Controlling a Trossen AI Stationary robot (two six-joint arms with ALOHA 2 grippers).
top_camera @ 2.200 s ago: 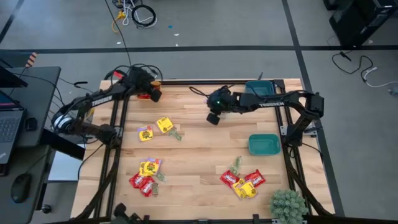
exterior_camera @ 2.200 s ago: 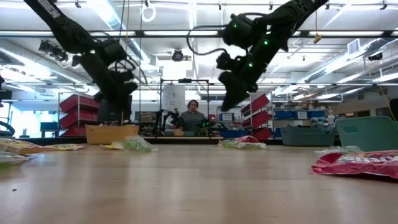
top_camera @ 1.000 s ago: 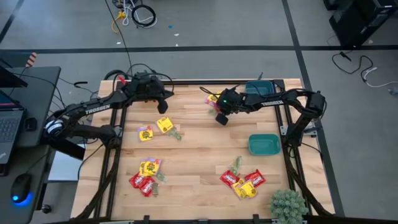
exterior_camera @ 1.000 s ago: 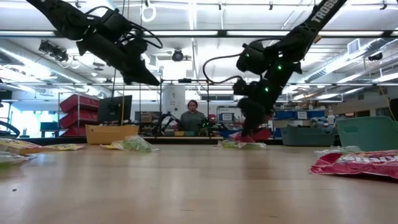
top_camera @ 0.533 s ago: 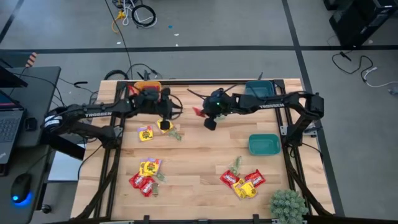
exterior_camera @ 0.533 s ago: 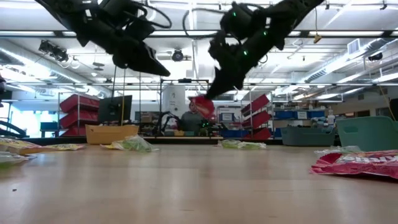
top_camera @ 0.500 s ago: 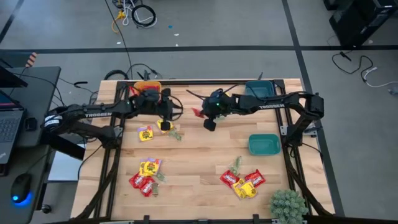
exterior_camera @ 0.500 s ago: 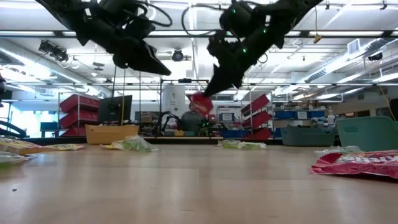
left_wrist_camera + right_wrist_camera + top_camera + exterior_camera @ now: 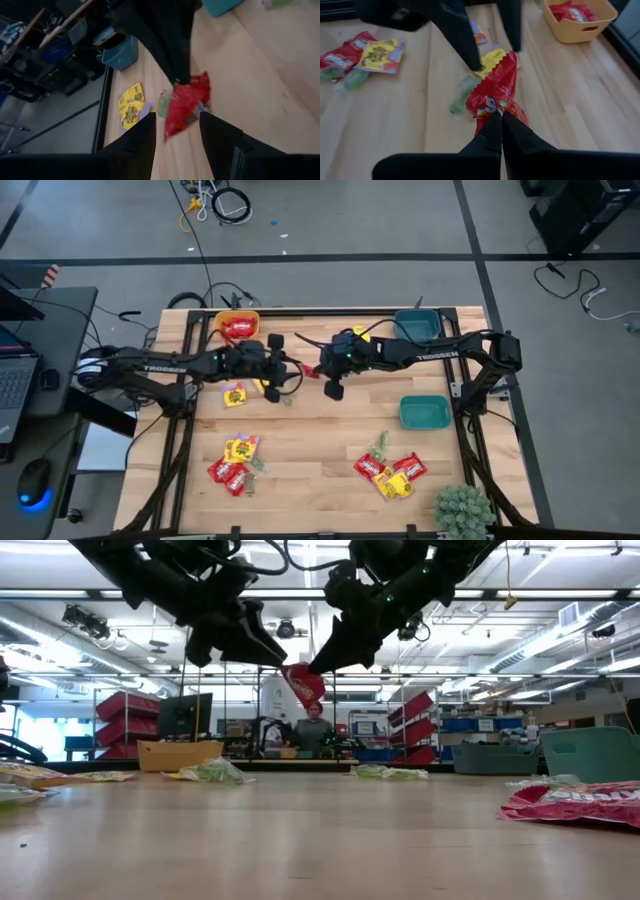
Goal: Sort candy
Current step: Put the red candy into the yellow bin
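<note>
Handoff time, looks like: the right gripper (image 9: 497, 116) is pinching a crinkly red candy packet (image 9: 496, 89) by its upper edge, jaws closed tight on it, and dangling it in mid-air above the wooden slatted table (image 9: 330, 440), roughly over the far middle. The left gripper (image 9: 278, 370) is sitting just beside it with its fingers spread apart, one dark finger (image 9: 135, 145) on each side of the packet in its wrist view, not touching yet as far as I can tell. To do this well, I'm thinking the left one needs to be closing on the free lower half of the wrapper, clear of the other gripper's tips, and the right should only be letting go once that grip looks solid. The small orange plastic bowl (image 9: 237, 326) holding red packets is waiting at the far left corner, so that's my guess for the destination. A floppy wrapper could be slipping or twisting mid-swap.
</note>
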